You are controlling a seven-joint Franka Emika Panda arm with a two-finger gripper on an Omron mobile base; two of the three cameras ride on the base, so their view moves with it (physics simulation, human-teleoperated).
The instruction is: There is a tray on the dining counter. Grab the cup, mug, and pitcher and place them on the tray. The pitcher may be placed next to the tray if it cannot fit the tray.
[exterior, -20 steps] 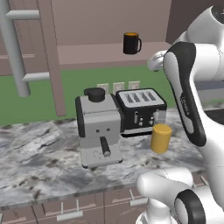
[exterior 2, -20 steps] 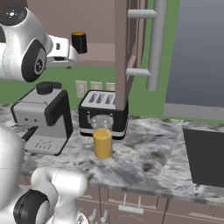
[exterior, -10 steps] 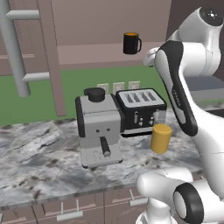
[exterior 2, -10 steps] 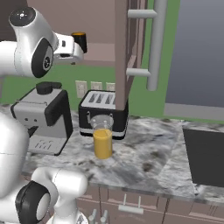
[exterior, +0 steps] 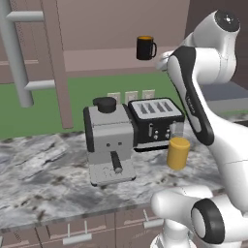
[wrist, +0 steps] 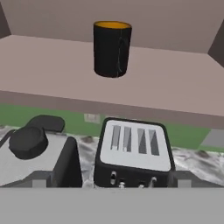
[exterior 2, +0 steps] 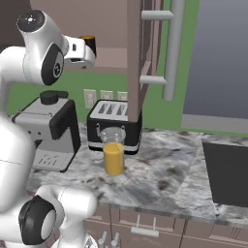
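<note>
Hand view: upright black mug (wrist: 112,49) on the shelf, handle out of sight; fingers (wrist: 109,183) wide apart.

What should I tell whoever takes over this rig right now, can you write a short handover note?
Gripper: open, holding nothing, raised to shelf height and aimed at the mug.
Mug: upright on the brown shelf above the toaster, untouched.
Pitcher: standing on the marbled countertop in front of the toaster, beside the coffee machine.
Cup, tray and dining counter: can't be placed from these views.
Done: nothing confirmed on the tray.
Left: grasp the mug, carry it to the tray, then fetch the pitcher and the cup.
</note>
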